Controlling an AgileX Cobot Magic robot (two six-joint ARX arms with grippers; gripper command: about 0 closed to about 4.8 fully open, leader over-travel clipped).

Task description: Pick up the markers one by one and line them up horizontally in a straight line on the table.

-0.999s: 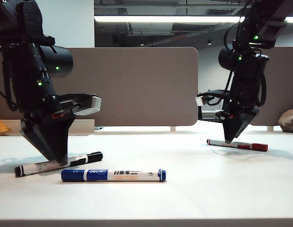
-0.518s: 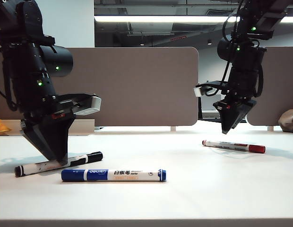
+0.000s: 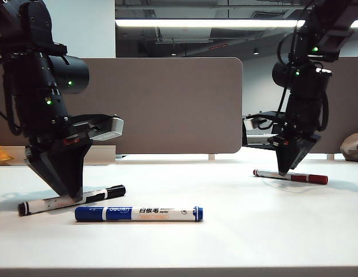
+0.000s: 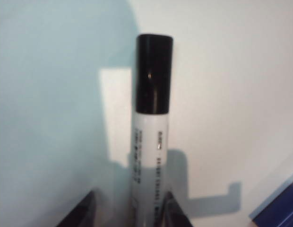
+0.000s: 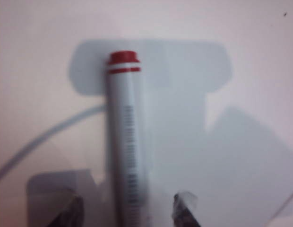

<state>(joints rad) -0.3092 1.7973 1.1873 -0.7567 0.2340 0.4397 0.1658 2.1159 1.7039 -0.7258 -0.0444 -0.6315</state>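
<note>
No row is formed yet. The left gripper (image 3: 72,195) straddles the black marker (image 3: 72,199) behind the blue marker (image 3: 138,214), jaws open; the open right gripper (image 3: 284,171) straddles the red marker (image 3: 290,176), well right, on the table (image 3: 237,231).

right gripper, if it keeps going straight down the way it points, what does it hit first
Most likely the red marker: the right gripper stands open with the barrel running between its fingertips, low over the table. Whether it already touches is unclear.
</note>
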